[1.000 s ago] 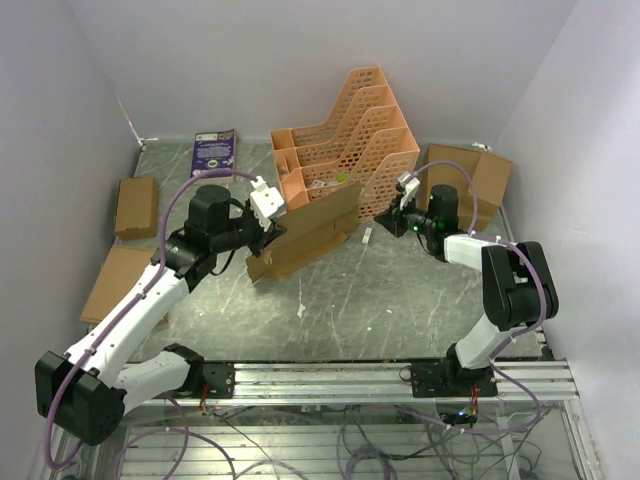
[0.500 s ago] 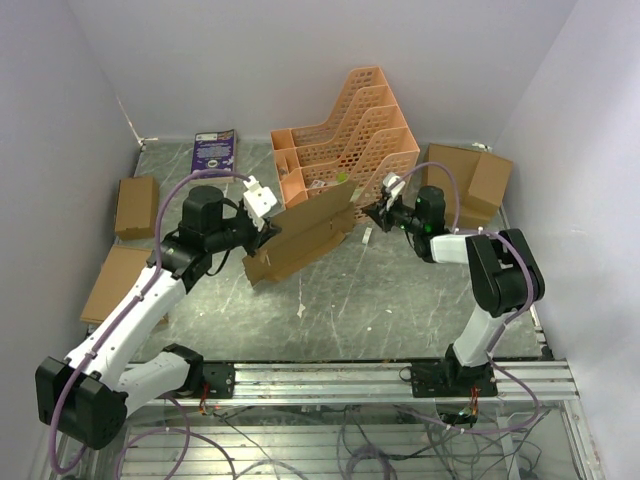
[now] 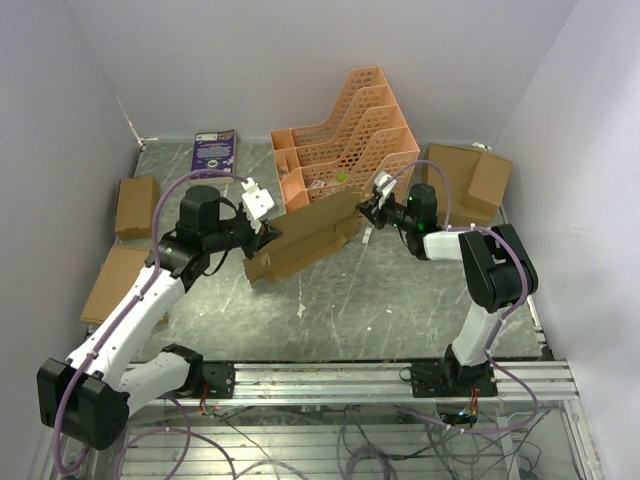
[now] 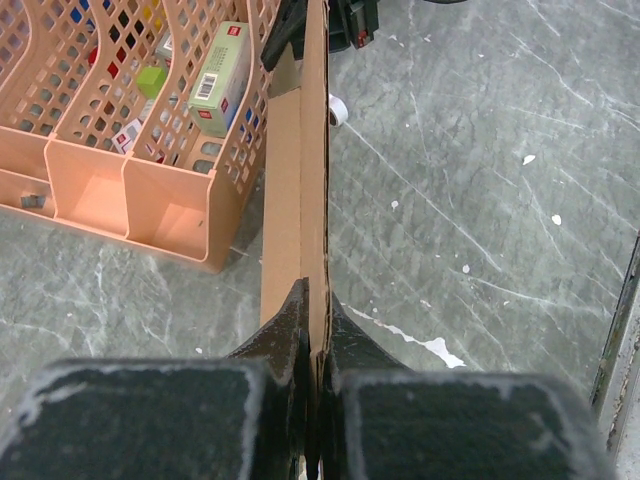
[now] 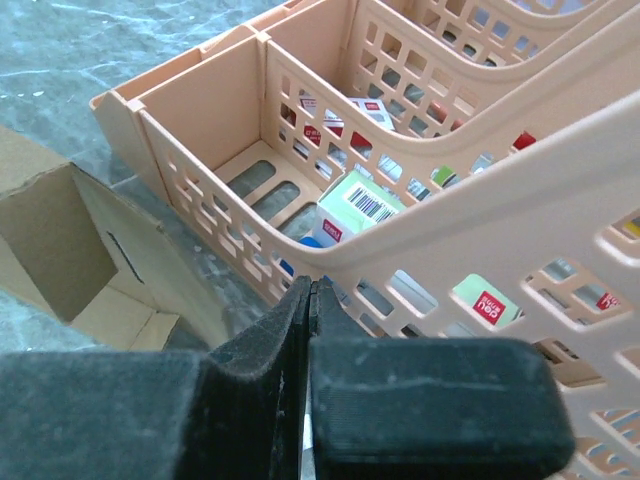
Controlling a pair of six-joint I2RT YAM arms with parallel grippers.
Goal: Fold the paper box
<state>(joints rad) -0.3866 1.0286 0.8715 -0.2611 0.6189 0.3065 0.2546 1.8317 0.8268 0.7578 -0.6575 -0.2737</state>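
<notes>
Still clamped in the left gripper (image 4: 315, 316): the left end of the paper box (image 3: 305, 232), pinched tight between both fingers. Held on edge above the table (image 3: 400, 300), tilted, lower at its right end. Shifted only a little leftward, with the arm, since a second ago.

Moved far more in that second: the right gripper (image 3: 369, 208), then well to the right of the sheet, now close up at the sheet's low right end, in front of the orange rack (image 3: 350, 140). Closed from a hair's gap to fully shut, fingers (image 5: 250, 370) pressed flat together with nothing seen between them. In the right wrist view, cardboard just off to their left. Cannot tell whether touching the sheet's end.

Behind the sheet, in the rack's stepped lattice slots: a green-and-white carton (image 4: 220, 75), a small green block (image 4: 152, 78) beside it, and several other small printed packets, too small to read.

Further out, on the table: two cardboard boxes (image 3: 135, 205) lying flat by the left wall, a larger cardboard heap (image 3: 465, 180) in the back right corner, and a purple booklet (image 3: 215, 150) at the back, left of the rack.
</notes>
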